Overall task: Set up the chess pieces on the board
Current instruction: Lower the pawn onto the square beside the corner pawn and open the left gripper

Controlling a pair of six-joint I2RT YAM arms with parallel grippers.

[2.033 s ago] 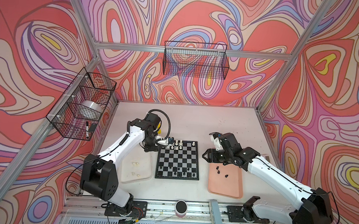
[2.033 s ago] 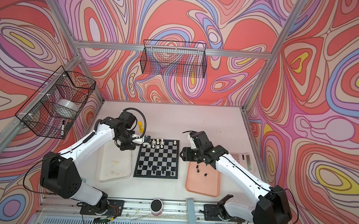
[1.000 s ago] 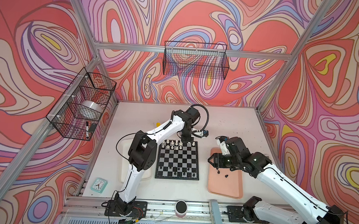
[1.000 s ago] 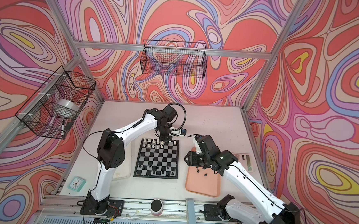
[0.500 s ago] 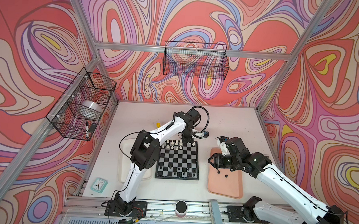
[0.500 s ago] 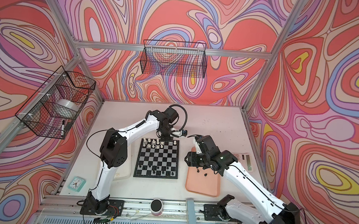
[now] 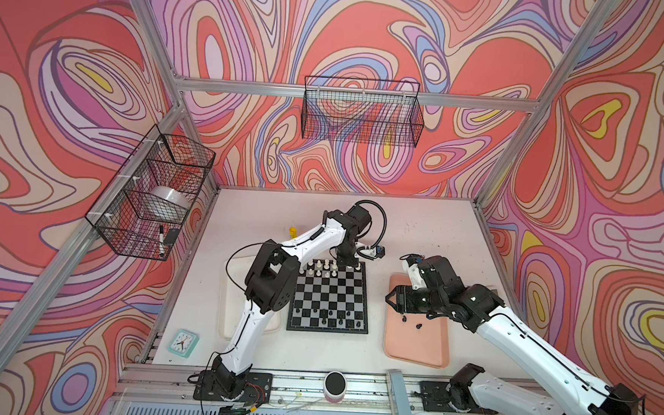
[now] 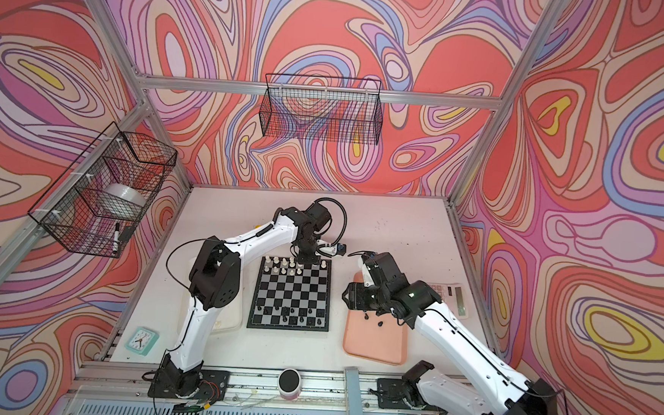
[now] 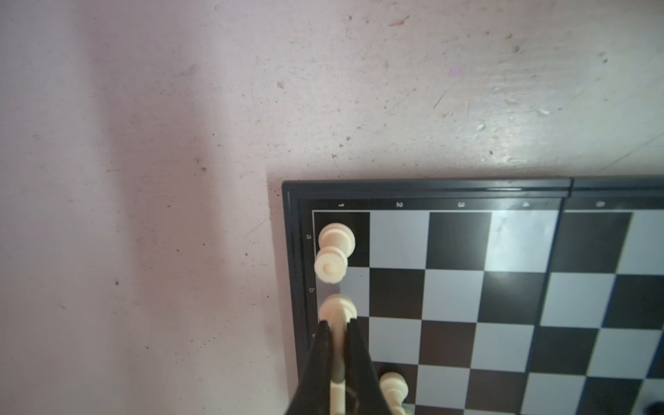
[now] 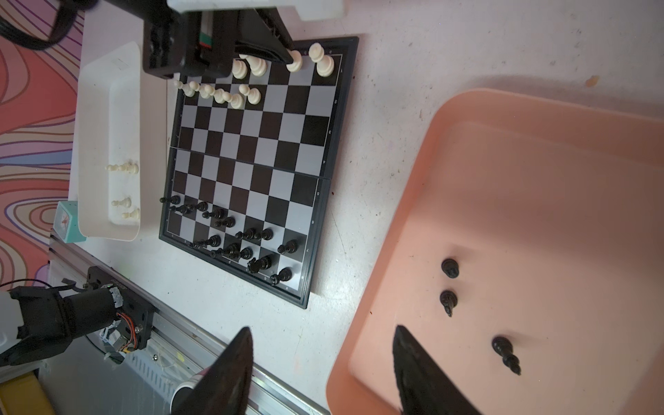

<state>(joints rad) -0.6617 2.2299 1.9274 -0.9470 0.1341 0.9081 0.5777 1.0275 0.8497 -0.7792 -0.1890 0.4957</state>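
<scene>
The board [image 7: 329, 295] [image 8: 289, 293] lies mid-table. Cream-white chess pieces [image 7: 318, 269] fill its far rows and black ones [image 7: 324, 314] its near rows. My left gripper [image 9: 336, 325] [image 7: 349, 261] is shut on a cream-white piece [image 9: 337, 309] in the far row, one square from the corner piece [image 9: 334, 248]. Whether its base touches the board I cannot tell. My right gripper [image 10: 323, 332] [image 7: 393, 301] hangs open and empty over the left edge of the pink tray [image 10: 539, 179]. Three black pieces [image 10: 450, 267] lie in that tray.
A whitish tray [image 10: 107, 107] left of the board holds several cream-white pieces [image 10: 122, 168]. A teal clock [image 7: 183, 342] sits front left, a yellow glue stick [image 7: 292, 231] behind the board, a calculator [image 8: 451, 293] far right and a dark-topped cylinder [image 7: 335, 382] on the front rail.
Two seconds ago my left gripper was at the board's far left corner. It has swung to the far right corner, with little motion in the last half second. The right arm shifted slightly over the tray.
</scene>
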